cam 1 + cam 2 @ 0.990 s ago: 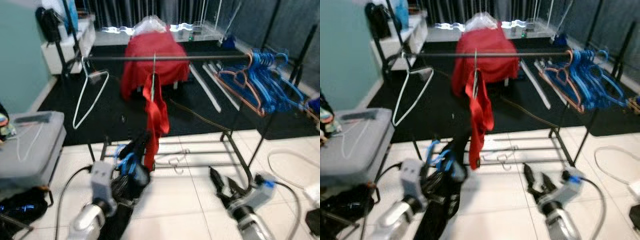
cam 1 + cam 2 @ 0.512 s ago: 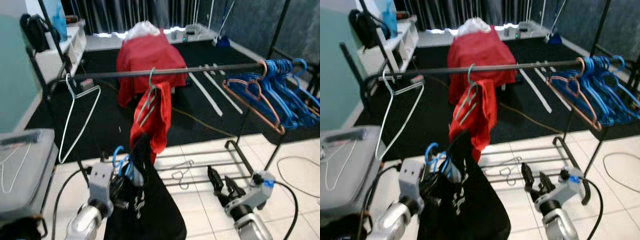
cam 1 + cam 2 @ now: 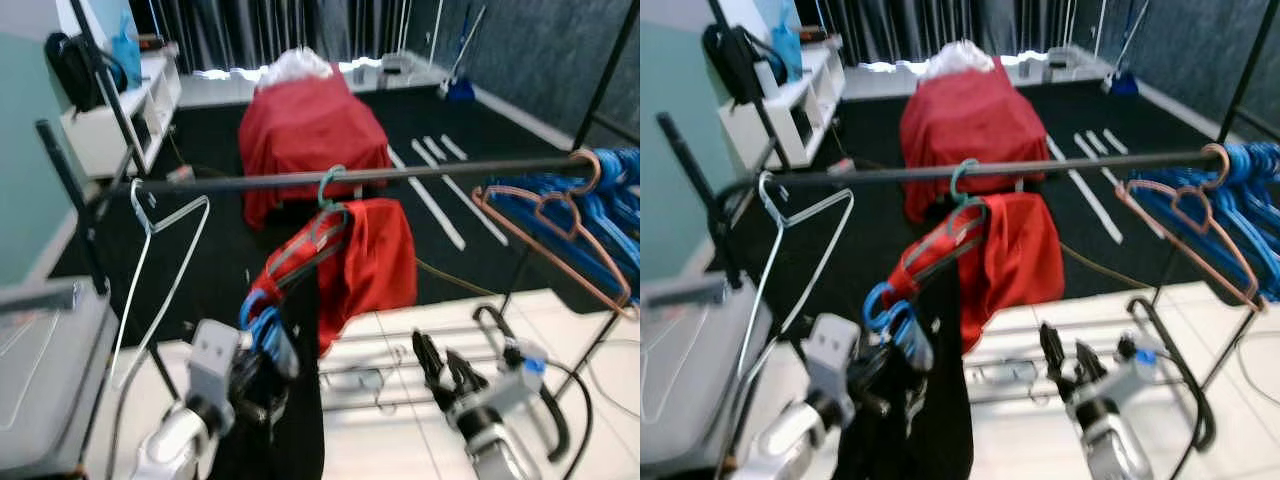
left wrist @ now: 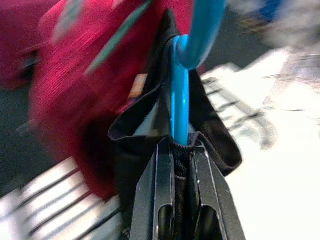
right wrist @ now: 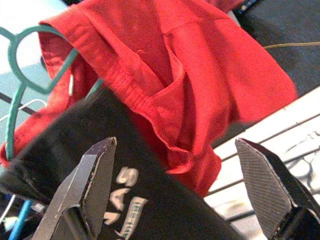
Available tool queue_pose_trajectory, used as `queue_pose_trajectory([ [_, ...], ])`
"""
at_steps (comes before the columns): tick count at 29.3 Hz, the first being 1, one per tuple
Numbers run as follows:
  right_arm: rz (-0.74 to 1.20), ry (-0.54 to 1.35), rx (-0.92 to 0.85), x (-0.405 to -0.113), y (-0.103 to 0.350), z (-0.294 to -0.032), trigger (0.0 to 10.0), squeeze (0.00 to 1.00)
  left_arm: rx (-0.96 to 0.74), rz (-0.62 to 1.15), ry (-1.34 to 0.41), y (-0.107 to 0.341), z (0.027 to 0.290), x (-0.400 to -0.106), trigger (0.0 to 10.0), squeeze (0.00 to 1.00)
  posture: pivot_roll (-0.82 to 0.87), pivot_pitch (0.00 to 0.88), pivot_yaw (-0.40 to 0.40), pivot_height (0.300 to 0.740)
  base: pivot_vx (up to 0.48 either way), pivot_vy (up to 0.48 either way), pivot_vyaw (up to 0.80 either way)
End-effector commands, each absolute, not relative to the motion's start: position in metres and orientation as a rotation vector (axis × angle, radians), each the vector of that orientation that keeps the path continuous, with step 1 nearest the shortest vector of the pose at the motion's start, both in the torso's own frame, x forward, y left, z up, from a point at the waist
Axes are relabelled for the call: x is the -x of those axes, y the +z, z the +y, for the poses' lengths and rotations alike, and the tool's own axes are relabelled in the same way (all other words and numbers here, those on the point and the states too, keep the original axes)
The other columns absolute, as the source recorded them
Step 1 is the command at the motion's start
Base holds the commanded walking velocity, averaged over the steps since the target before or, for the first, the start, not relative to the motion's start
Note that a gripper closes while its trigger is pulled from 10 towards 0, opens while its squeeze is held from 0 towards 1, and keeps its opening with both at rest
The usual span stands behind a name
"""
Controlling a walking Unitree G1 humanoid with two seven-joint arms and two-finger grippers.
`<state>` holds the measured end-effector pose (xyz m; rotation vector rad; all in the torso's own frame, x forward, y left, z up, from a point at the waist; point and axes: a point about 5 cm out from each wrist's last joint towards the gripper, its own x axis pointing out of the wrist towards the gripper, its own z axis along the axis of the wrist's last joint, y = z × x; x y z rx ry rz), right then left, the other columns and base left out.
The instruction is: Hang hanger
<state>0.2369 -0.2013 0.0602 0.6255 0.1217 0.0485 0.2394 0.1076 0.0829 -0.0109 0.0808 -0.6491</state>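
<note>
My left gripper (image 3: pixel 268 352) is shut on a blue hanger (image 4: pixel 184 75) that carries a black garment (image 3: pixel 930 400); the hanger's hook (image 3: pixel 878 305) sticks up below the black rail (image 3: pixel 400 174). A red garment (image 3: pixel 365 262) hangs from the rail on a teal hanger (image 3: pixel 327 190), just behind the black one. My right gripper (image 3: pixel 445 365) stands open, low and to the right of the garments, its fingers (image 5: pixel 90 185) spread wide in the right wrist view.
A white wire hanger (image 3: pixel 150 250) hangs at the rail's left end. Several blue hangers (image 3: pixel 610 200) and an orange one (image 3: pixel 545 235) crowd the right end. A grey bin (image 3: pixel 40 370) stands at left. A red-covered object (image 3: pixel 310 130) sits on the dark carpet behind.
The camera has shifted, so the rack looks nearer and lower. My left gripper has moved the blue hanger and black garment closer to the red garment. The right gripper stays open.
</note>
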Motion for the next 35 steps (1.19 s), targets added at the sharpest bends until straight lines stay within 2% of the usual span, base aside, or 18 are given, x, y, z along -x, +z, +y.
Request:
queue_pose_trajectory([
  [1, 0.115, 0.058, -0.65, -0.239, 0.062, -0.197, 10.0, 0.0, 0.023, 0.068, -0.805, 0.092, 0.093, -0.229, 10.0, 0.0, -0.11, 0.0, 0.013, 0.74, 0.285, 0.0, 0.0],
  [2, 0.115, 0.058, -0.649, -0.239, 0.062, -0.198, 10.0, 0.0, 0.025, 0.076, -0.856, 0.095, 0.083, -0.226, 10.0, 0.0, -0.11, 0.0, 0.016, 0.74, 0.0, 0.0, 0.0],
  [4, 0.115, 0.058, -0.649, -0.239, 0.062, -0.198, 10.0, 0.0, 0.025, 0.076, -0.856, 0.095, 0.083, -0.226, 10.0, 0.0, -0.11, 0.0, 0.016, 0.74, 0.0, 0.0, 0.0],
  [7, 0.114, 0.057, -0.648, -0.239, 0.062, -0.198, 10.0, 0.0, -0.014, 0.085, -0.798, 0.094, 0.081, -0.233, 10.0, 0.0, -0.12, 0.0, 0.019, 0.74, 0.0, -0.225, 0.0],
  [9, 0.113, 0.055, -0.648, -0.239, 0.062, -0.198, 10.0, 0.0, -0.034, 0.101, -0.719, 0.089, 0.086, -0.239, 10.0, 0.0, -0.12, 0.0, 0.018, 0.74, 0.0, -0.444, 0.0],
  [13, 0.114, 0.056, -0.649, -0.24, 0.062, -0.198, 10.0, 0.0, -0.021, 0.109, -0.691, 0.088, 0.088, -0.24, 10.0, 0.0, -0.12, 0.0, 0.016, 0.74, 0.0, -0.444, 0.0],
  [26, 0.115, 0.057, -0.65, -0.241, 0.061, -0.198, 10.0, 0.0, 0.067, 0.095, -0.672, 0.107, 0.081, -0.249, 10.0, 0.0, -0.13, 0.0, 0.021, 0.74, 0.0, -0.432, 0.0],
  [35, 0.115, 0.057, -0.65, -0.241, 0.06, -0.197, 10.0, 0.0, 0.118, 0.096, -0.463, 0.113, 0.093, -0.277, 10.0, 0.0, -0.13, 0.0, 0.023, 0.74, 0.0, 0.0, 0.0],
])
